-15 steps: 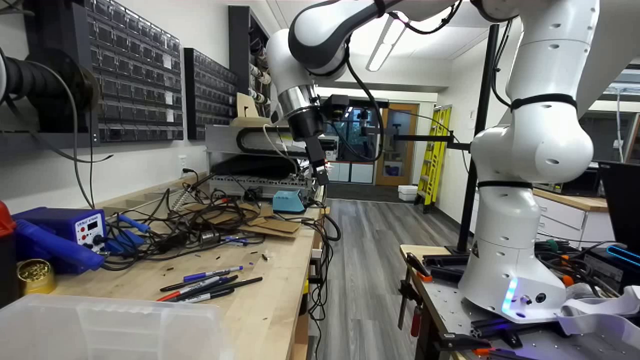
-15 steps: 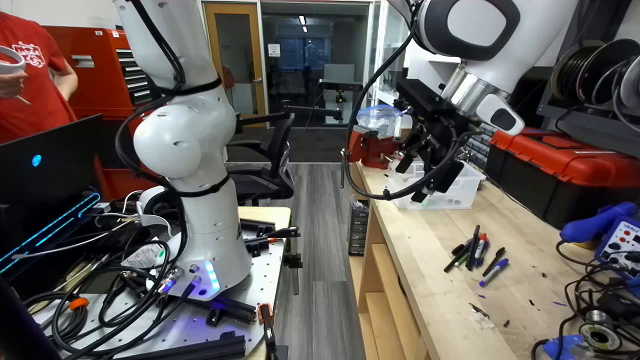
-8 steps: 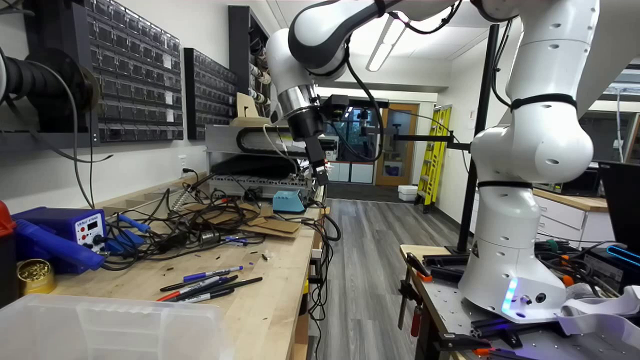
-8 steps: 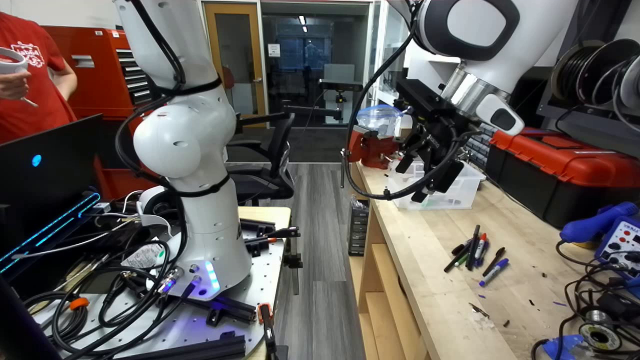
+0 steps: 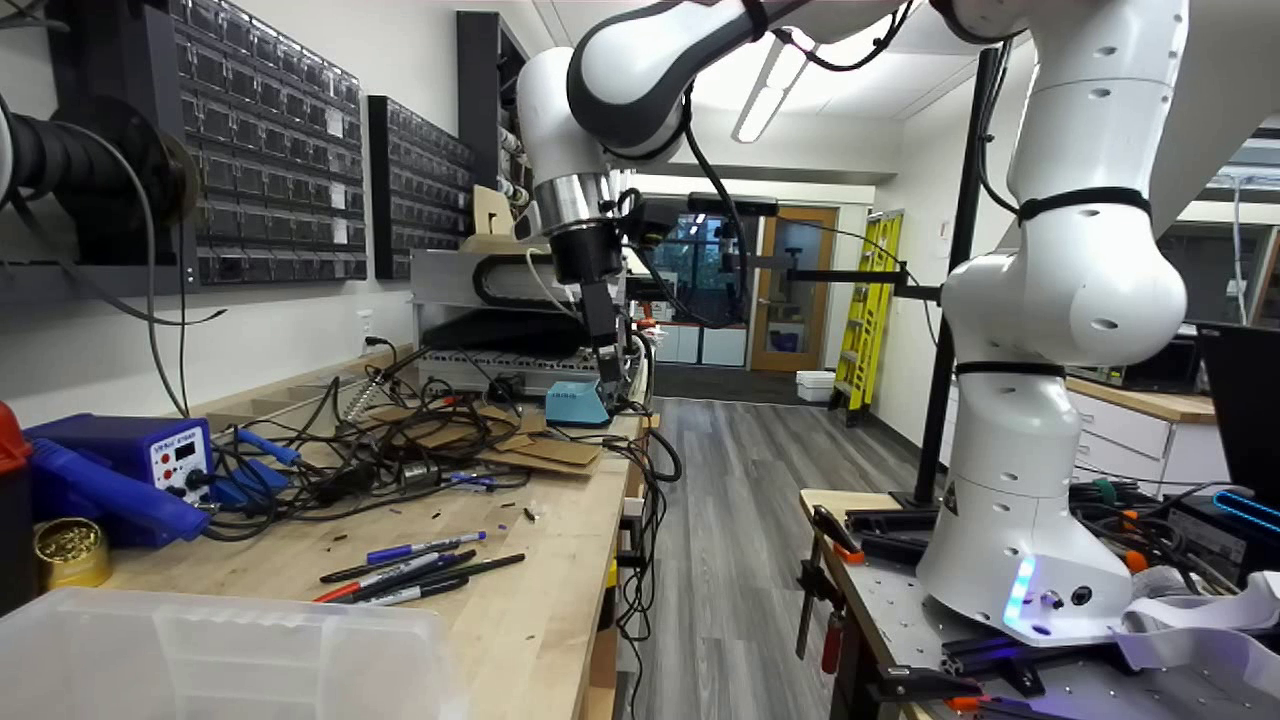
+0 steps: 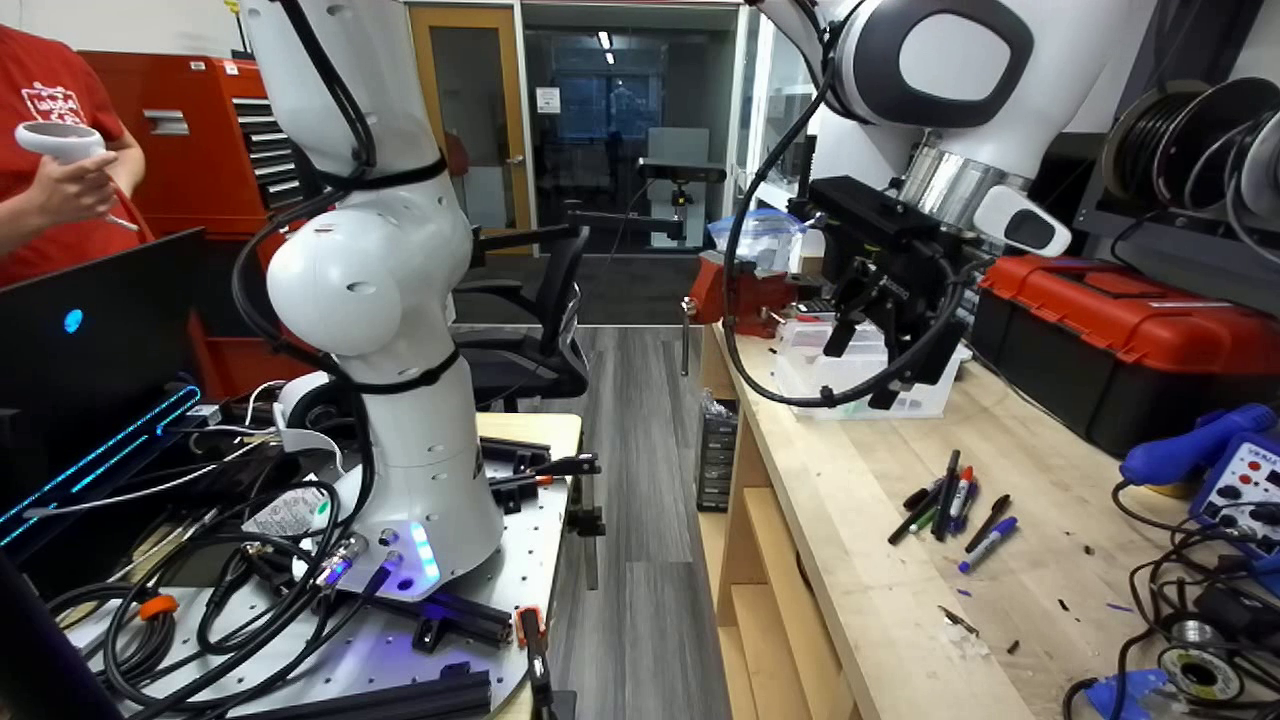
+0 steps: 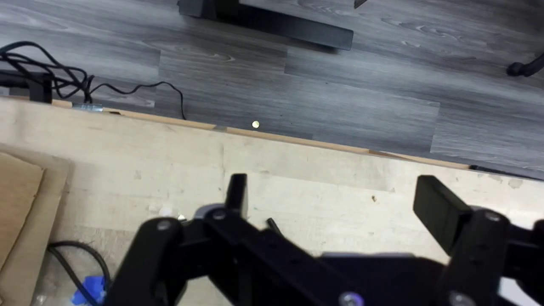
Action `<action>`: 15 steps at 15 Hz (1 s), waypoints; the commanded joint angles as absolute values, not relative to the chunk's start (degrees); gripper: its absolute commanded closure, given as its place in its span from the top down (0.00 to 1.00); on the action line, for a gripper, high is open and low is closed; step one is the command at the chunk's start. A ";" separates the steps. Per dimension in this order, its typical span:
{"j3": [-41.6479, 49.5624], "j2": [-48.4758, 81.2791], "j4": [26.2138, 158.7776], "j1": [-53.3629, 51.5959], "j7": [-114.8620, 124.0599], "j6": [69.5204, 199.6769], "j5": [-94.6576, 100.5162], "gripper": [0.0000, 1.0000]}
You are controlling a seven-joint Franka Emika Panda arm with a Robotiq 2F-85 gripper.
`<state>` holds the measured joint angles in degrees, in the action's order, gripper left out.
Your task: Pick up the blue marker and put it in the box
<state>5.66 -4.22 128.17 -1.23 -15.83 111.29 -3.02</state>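
Observation:
The blue marker (image 5: 425,549) lies on the wooden workbench, at the edge of a cluster of several pens. It also shows in an exterior view (image 6: 988,546), lying a little apart from the darker pens. The box (image 5: 230,650) is a milky translucent bin on the bench; its wall also shows behind the gripper in an exterior view (image 6: 805,360). My gripper (image 7: 333,191) is open, with its two fingers wide apart and nothing between them. It hangs above the bench, well above the pens. The blue marker does not show in the wrist view.
A dark pen end (image 7: 274,226) pokes out beside a finger. Tangled cables (image 5: 400,440) and a blue soldering station (image 5: 130,470) stand along the wall side. A red-lidded toolbox (image 6: 1130,340) and a red vise (image 6: 745,300) flank the box. Cardboard (image 7: 19,204) lies on the bench.
My gripper has moved sideways over the bench, toward the wall side, and tilts more upright. It stays open. The pens and the box have not moved.

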 commanded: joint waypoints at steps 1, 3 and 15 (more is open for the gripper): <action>4.13 -1.00 125.86 -0.27 -17.61 117.01 -0.04 1.00; 3.71 1.05 124.79 -0.27 -18.33 120.84 1.17 1.00; 0.23 7.35 119.91 -1.00 -22.12 132.66 8.23 1.00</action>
